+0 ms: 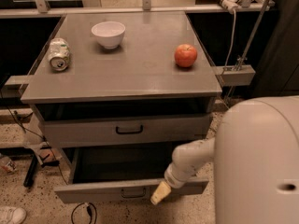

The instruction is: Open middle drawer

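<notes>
The grey cabinet has two drawer fronts in view. The lower one, the middle drawer [93, 190], has a small black bar handle [133, 193] and stands pulled out, its dark empty inside showing. My gripper [160, 193], tan-tipped on a white arm [189, 160], sits at the drawer's front face, just right of the handle. The arm comes in from my white body at the lower right. The drawer above it [84, 132], with its own black handle [129, 130], is nearly closed under the counter. A third drawer is not in view.
On the cabinet's grey top [140, 73] stand a white bowl [108, 33], a red apple [186, 55] and a crushed can [59, 54] lying on its side. My white body [257, 167] fills the lower right. Cables and a stand leg lie on the speckled floor at the left [32, 169].
</notes>
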Robot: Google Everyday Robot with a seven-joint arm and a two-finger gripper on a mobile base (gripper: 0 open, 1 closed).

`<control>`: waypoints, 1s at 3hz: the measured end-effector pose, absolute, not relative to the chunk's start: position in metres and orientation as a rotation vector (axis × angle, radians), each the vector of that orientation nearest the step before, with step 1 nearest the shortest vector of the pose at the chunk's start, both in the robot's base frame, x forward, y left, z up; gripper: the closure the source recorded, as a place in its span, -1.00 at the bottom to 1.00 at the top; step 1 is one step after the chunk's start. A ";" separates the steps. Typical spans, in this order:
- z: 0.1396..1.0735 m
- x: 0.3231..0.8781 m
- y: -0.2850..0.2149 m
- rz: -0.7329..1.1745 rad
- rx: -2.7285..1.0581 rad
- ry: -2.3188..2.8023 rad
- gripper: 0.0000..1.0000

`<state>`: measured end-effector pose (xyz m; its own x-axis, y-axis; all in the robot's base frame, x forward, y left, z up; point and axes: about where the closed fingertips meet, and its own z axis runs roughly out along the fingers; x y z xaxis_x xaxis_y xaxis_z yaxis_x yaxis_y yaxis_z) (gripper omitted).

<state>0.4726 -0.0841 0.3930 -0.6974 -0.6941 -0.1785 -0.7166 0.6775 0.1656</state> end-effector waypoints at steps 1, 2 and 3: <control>0.395 0.472 -0.085 0.340 -1.168 2.787 -1.00; 0.399 0.440 -0.104 0.330 -1.100 2.822 -1.00; 0.409 0.423 -0.117 0.314 -1.026 2.840 -1.00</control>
